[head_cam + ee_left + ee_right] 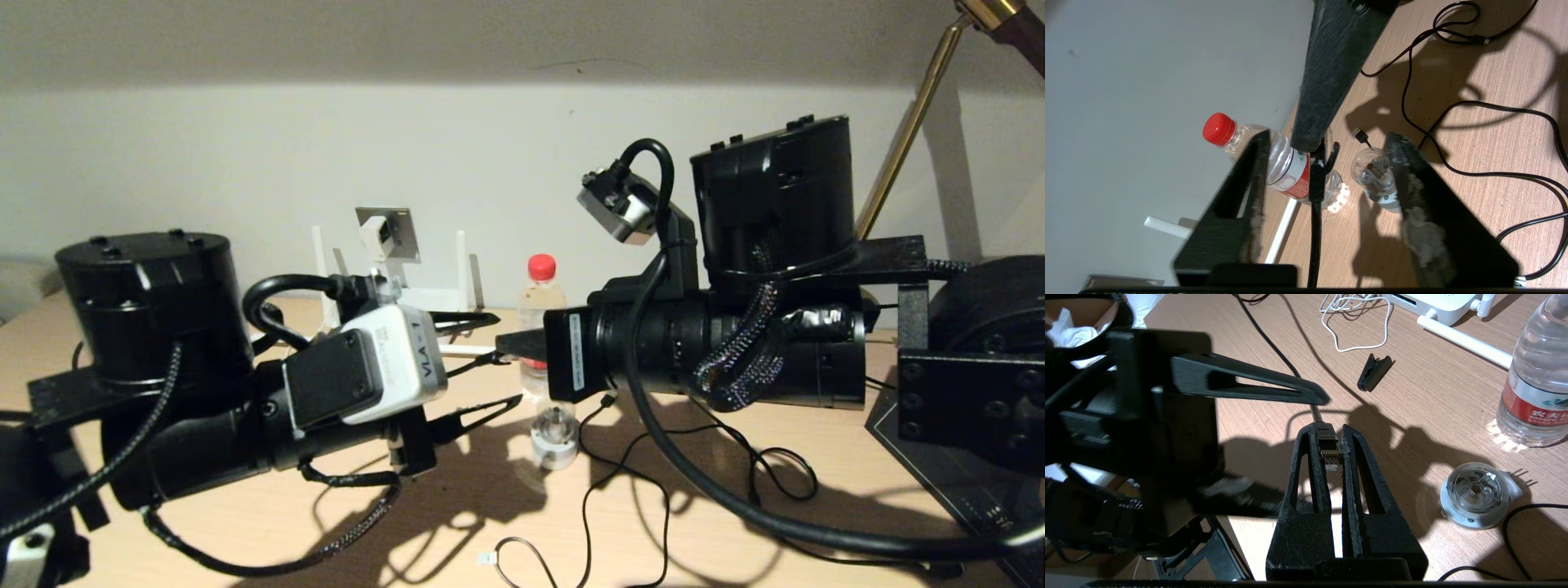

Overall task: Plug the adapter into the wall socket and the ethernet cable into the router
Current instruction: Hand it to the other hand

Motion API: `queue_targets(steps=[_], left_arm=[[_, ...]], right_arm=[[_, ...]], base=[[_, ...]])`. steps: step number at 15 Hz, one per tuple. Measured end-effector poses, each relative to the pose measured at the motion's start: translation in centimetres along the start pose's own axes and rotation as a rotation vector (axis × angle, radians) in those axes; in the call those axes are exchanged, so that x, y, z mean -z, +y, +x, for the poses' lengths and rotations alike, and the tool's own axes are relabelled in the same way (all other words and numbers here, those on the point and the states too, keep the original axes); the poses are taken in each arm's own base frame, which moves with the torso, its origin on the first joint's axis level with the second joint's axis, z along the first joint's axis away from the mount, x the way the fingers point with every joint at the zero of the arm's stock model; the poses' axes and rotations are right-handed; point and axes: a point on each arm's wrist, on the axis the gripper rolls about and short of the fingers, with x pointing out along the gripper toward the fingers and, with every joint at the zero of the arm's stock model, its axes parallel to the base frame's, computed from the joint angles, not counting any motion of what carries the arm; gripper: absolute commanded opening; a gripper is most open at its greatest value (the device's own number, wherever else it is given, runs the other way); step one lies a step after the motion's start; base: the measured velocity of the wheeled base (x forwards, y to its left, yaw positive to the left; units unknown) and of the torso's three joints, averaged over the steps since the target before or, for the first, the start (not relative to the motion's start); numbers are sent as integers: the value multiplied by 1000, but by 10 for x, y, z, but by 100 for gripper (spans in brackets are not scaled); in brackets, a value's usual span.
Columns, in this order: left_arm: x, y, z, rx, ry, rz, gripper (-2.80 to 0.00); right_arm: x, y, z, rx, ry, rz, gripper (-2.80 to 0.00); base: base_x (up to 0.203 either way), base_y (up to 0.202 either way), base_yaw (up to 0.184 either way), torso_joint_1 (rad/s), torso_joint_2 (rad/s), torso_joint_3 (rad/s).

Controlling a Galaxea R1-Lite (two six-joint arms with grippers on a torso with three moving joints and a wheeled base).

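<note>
Low head view toward the wall; close wrist views sharing the bottle (1274, 159).

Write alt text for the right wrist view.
The right tool is shut on the ethernet cable plug above the wooden table, with both open fingers of the left tool just to the left. A water bottle, a round clear plug piece and the router lie past it.

Warm, hard light falls from above and behind the arms, leaving the upper wall dim in the head view while a bright band crosses its middle. Sharp black shadows of both arms and the cables spread over the bench (816, 425). The water bottle (1535, 375) throws bright caustic spots beside its base. Near parts of the left tool (1327, 196) look soft and blurred.
</note>
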Motion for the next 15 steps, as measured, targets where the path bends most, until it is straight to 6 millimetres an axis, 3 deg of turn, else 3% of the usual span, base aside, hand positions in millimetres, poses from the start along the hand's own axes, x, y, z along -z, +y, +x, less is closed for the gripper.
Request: queue_targets(steps=[4,8,12,15], left_arm=[[-1,-3,-10,-14,-1,-22,0],[-7,3,-27,-53,-84,-128,0],[-9,21,-28,-119,-225,-52,0],[-5,25,-20,-118,-317,32,0]], right_arm=[[-1,-2,-3,10,-5,70,-280],[-25,0,-13,1,-60,345,-280],[-29,-1,-12,-1,-32,554,-280],[-45,-5,-19,-83,30,726,-280]], base=[[0,0,0,0,0,0],[0,0,0,0,0,0],[0,0,0,0,0,0],[0,0,0,0,0,0]])
